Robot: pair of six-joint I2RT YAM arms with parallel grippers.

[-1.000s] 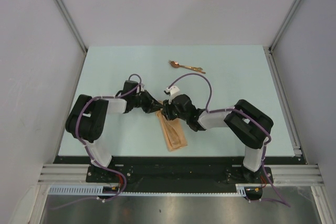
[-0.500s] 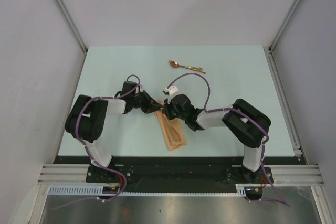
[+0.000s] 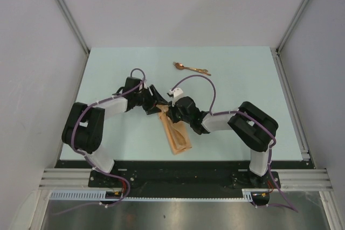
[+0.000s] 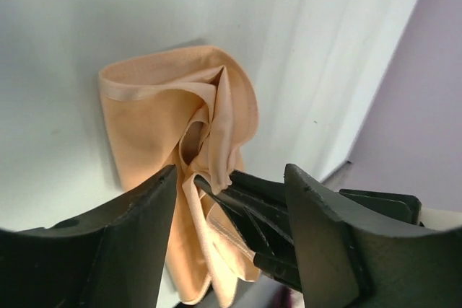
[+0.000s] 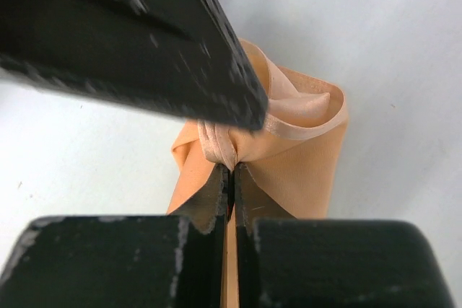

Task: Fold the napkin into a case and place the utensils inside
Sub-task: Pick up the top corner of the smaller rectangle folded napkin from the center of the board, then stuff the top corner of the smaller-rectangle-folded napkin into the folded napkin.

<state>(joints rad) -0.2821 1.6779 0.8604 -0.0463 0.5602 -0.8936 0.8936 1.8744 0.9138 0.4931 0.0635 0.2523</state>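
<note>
Left arm: elbow folded out to the left above its base, forearm reaching inward toward mid-table. Left gripper: jaws spread wide, the two fingers well apart. Right arm: elbow out to the right, forearm running left toward the centre. Right gripper: jaws pressed together, pinching a bunched fold of the napkin. The two grippers sit just beside each other, tips facing.

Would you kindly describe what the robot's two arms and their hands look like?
Both the left arm and the right arm have bulky black joints joined by white links, with a purple cable looping along each. The left hand and the right hand are black, with long, tapering fingers.
</note>
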